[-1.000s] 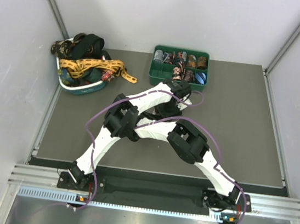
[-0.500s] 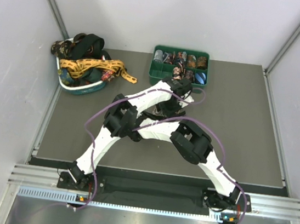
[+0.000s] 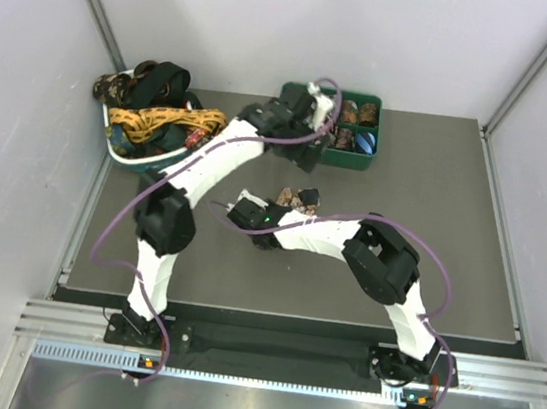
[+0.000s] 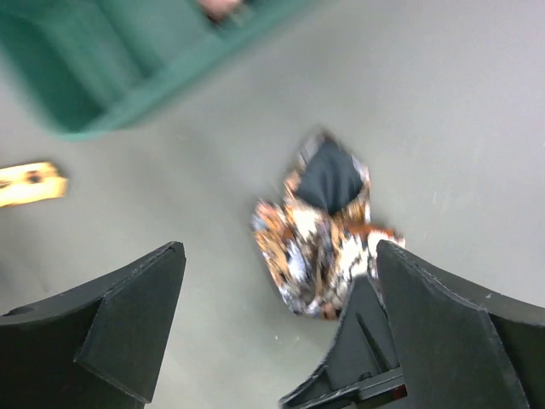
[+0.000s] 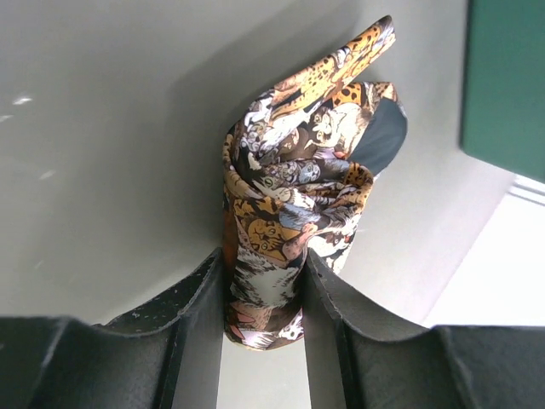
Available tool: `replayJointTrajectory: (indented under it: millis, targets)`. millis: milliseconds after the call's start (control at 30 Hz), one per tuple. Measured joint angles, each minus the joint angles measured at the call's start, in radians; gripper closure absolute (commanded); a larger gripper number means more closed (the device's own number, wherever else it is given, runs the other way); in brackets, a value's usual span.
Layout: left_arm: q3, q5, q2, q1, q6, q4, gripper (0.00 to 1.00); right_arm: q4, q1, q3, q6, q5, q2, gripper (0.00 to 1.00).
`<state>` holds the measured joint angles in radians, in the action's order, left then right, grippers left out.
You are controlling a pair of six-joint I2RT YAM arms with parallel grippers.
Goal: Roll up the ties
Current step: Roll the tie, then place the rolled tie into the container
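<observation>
A small brown animal-print tie roll [image 3: 299,199] stands on the grey table [image 3: 433,216], its loose pointed end sticking out. My right gripper [image 3: 288,207] is shut on the tie roll [image 5: 281,213], with both fingers pressed on its sides. My left gripper [image 3: 309,161] hovers just beyond it, open and empty. In the left wrist view, the left gripper [image 4: 279,256] looks down on the tie roll [image 4: 324,226]. Loose ties [image 3: 164,119], gold-yellow, black and brown, are heaped in a basket at the back left.
A green compartment tray [image 3: 345,158] holding several rolled ties stands at the back middle, just behind the left gripper; it also shows in the left wrist view [image 4: 128,77] and the right wrist view [image 5: 507,85]. The white-and-teal basket [image 3: 148,160] stands by the left wall. Purple cables loop off both arms.
My left gripper has let go and lifted back toward the tray, its arm swinging left. My right gripper has held the tie roll in place, still shut on it.
</observation>
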<state>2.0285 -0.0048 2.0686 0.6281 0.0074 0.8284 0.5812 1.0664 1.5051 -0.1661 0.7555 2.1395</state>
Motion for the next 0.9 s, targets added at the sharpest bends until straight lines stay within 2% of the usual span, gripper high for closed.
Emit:
replayJointTrajectory:
  millis: [233,433,600,900]
  targets:
    - [-0.154,-0.005,-0.191,-0.113,-0.152,-0.138,0.01,-0.092,-0.005,-0.119,-0.005,-0.151,-0.116,0.81]
    - [-0.283,-0.011,-0.259,-0.153,-0.225,-0.170,0.01,-0.212,-0.059,-0.294,0.062,-0.386,-0.304,0.82]
    - [-0.364,-0.011,-0.299,-0.179,-0.270,-0.194,0.01,-0.268,-0.187,-0.401,0.150,-0.627,-0.462,0.83]
    - [-0.517,-0.021,-0.362,-0.202,-0.323,-0.303,0.01,-0.305,-0.434,-0.419,0.282,-0.909,-0.592,0.85]
